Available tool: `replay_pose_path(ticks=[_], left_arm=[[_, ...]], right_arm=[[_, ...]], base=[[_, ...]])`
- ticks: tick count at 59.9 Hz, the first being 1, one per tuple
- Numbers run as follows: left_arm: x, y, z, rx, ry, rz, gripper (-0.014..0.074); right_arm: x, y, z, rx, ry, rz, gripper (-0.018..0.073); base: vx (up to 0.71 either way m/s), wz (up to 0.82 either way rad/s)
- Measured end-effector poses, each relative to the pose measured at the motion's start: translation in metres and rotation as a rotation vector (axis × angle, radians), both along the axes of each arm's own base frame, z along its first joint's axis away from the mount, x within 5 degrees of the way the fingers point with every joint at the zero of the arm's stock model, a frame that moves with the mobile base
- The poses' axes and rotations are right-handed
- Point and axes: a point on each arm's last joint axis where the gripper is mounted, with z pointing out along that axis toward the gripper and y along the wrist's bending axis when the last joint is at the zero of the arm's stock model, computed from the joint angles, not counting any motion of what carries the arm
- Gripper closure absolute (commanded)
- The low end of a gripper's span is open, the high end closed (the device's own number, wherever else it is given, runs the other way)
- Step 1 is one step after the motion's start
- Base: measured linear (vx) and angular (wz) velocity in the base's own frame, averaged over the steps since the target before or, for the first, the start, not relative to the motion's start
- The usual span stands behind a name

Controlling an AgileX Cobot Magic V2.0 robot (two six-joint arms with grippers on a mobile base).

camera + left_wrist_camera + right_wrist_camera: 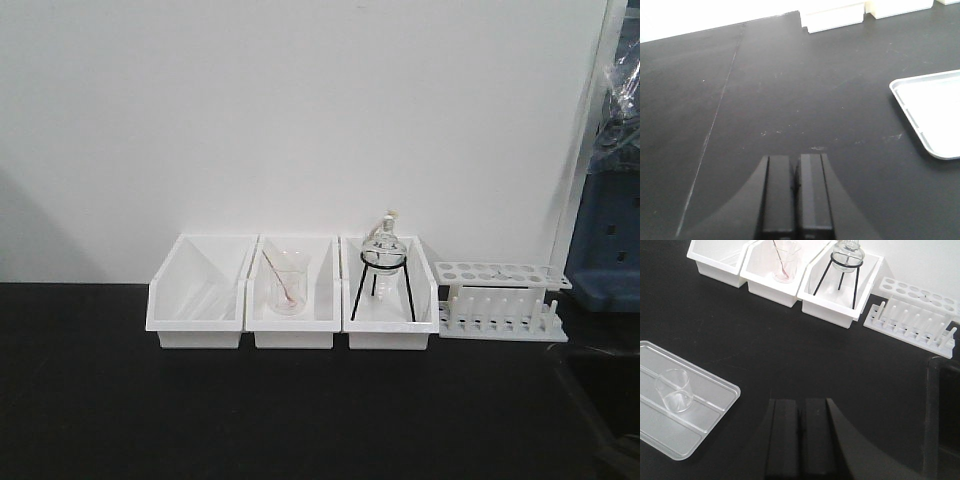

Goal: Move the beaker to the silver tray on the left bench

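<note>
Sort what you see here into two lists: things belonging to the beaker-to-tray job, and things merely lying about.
Job: beaker, standing in the tray; left gripper and right gripper, both shut, empty.

Lying about: three white bins; beaker with rod; round-bottomed flask on black stand; white test-tube rack.

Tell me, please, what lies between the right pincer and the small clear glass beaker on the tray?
In the right wrist view, only bare black benchtop and the tray rim separate the shut right pincer from the small clear glass beaker.
</note>
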Motion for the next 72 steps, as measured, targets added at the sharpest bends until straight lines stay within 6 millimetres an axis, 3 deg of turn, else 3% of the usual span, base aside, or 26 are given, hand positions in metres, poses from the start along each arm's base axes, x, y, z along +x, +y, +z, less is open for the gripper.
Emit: replay_pose_path(ticks=[16, 23, 35, 41, 47, 72], left_arm=[[0.000, 0.000, 0.000, 0.000, 0.000, 0.000, 0.0595], [0.000, 0.000, 0.000, 0.000, 0.000, 0.000, 0.0595], [0.000, 0.000, 0.000, 0.000, 0.000, 0.000, 0.0595], [0.000, 0.000, 0.000, 0.000, 0.000, 0.000, 0.0595], [0.000, 0.000, 0.000, 0.000, 0.000, 0.000, 0.0595], [0.000, 0.000, 0.000, 0.000, 0.001, 0.000, 0.0595]], right_arm=[[-0.002, 0.002, -0.003, 0.032, 0.023, 0.016, 0.0571], [-0.011, 0.003, -0.016, 0.087, -0.049, 0.092, 0.0571], [-0.032, -0.022, -0.089, 0.280, -0.169, -0.055, 0.0571], [-0.045, -0.037, -0.125, 0.281, -0.201, -0.176, 0.0571], [-0.055, -0.046, -0.146, 0.251, -0.242, -0.255, 0.0571], [-0.065, -0.051, -0.147, 0.225, -0.347, -0.294, 0.0571]], base=[[0.00, 0.00], [0.00, 0.00], [0.00, 0.00], [0.00, 0.00], [0.00, 0.00], [0.00, 0.00]])
